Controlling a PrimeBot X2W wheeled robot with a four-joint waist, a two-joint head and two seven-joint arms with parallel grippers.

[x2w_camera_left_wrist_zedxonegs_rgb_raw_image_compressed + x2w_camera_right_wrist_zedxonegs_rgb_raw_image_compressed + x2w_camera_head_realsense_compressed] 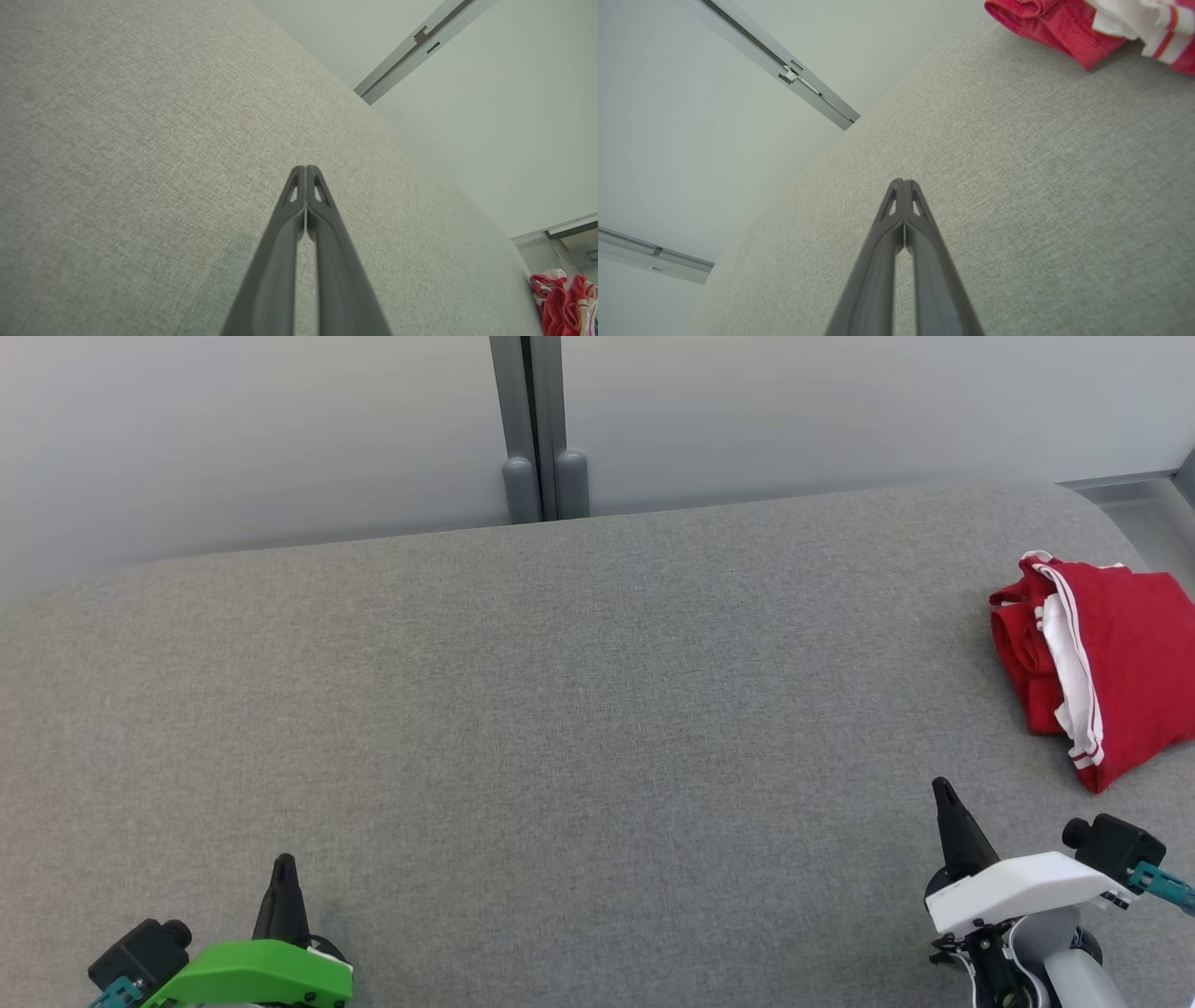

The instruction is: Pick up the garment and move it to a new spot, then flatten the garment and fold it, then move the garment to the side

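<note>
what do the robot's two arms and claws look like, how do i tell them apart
Left claw: two long dark fingers tapering to a point, with triangular cut-outs near the tips, on a bright green shell. Right claw: same fingers, white shell. Each carries a black block with a teal plug.

A wide surface covered in grey woven fabric spreads across the foreground, with a rounded far right corner. Behind it stand pale, matte wall panels, joined by a grey vertical post with two rounded caps at its base. A grey rail runs along the far right. The light is soft and even.
</note>
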